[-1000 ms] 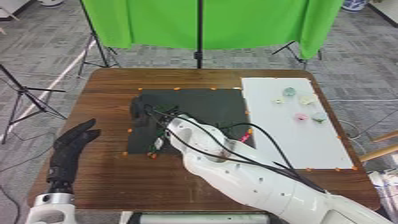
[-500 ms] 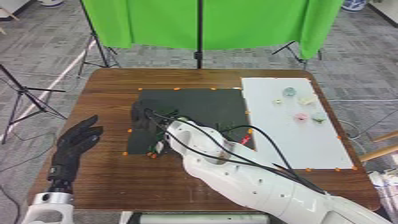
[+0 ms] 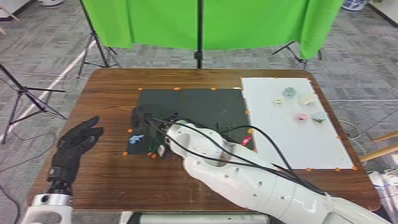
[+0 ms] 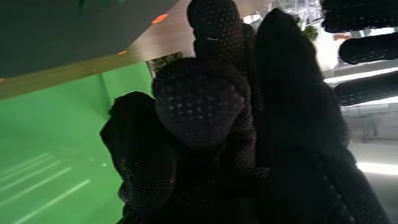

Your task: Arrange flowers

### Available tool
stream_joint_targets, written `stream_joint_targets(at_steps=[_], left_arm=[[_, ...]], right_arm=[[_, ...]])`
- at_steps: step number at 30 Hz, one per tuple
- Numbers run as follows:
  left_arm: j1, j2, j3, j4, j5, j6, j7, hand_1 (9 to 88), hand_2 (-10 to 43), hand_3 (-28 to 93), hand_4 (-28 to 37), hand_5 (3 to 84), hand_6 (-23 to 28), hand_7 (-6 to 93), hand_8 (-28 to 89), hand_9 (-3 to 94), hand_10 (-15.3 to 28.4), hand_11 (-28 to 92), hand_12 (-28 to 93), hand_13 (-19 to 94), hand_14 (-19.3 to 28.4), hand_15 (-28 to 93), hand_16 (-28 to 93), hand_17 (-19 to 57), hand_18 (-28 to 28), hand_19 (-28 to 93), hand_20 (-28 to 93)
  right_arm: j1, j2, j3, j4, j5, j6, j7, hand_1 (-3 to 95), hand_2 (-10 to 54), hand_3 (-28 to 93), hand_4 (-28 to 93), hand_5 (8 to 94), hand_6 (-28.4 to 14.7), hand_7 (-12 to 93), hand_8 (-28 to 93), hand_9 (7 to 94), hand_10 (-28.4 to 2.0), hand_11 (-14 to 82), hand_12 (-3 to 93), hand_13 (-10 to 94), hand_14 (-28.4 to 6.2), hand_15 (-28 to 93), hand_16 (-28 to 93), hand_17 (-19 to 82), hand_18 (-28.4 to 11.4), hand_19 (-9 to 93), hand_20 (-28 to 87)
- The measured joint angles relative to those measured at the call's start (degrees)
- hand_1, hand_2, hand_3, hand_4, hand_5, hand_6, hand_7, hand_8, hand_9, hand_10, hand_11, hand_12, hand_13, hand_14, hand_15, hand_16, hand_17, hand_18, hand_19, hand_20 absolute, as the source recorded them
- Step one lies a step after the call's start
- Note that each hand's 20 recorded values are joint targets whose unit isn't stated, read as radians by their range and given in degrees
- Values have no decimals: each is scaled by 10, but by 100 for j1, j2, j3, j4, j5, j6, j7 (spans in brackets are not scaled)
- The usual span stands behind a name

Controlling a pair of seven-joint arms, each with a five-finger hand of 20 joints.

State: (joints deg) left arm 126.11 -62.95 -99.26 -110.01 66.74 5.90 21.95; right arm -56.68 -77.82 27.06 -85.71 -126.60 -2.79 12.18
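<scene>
Right robot hand (image 3: 145, 114) over mat (image 3: 206, 104); near left edge.

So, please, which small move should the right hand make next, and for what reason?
Probably the right hand should shift slowly toward the blue flower-like piece: it shows close to the hand, near the left edge of the black mat. I cannot tell whether the hand already has it, so a gentle move seems best.

Pink flower (image 3: 300, 117) (pale); white sheet (image 3: 298, 145)
</scene>
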Motion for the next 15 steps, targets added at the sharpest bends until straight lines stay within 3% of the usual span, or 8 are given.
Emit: stream_joint_targets(at_steps=[4,9,11,15], left_arm=[[43,-13,-48,-7,65,-20,-2,349,-95,594,-266,367,30,157,-86,405,131,237,124,340,161,147,19,73,118,17,174],[128,-39,-109,-28,105,-42,-14,355,-95,581,-273,364,29,138,-76,399,127,215,131,340,157,134,25,71,118,17,173],[190,-50,-165,-61,108,-48,-23,355,-95,579,-272,362,29,124,-71,396,122,198,133,338,155,119,27,71,117,17,173],[386,-79,-330,-155,108,-43,-53,354,-95,577,-270,361,29,113,-64,395,120,188,139,339,153,110,33,70,117,17,173]], right_arm=[[1,34,-13,0,-207,-12,-50,681,-54,195,57,644,-9,162,33,844,-135,173,189,929,-6,513,386,645,-119,932,538],[4,104,-9,-18,-332,-45,-85,549,-94,455,-59,635,8,176,1,832,-133,171,191,927,-6,512,387,642,-120,932,536],[4,156,12,-74,-324,-44,-80,478,-95,577,-107,637,20,182,-40,825,-130,171,194,925,-7,511,384,640,-122,932,536],[7,351,121,-385,-192,5,-34,405,-95,663,-133,617,20,182,-105,773,-125,173,203,891,-19,525,385,600,-140,932,546]])
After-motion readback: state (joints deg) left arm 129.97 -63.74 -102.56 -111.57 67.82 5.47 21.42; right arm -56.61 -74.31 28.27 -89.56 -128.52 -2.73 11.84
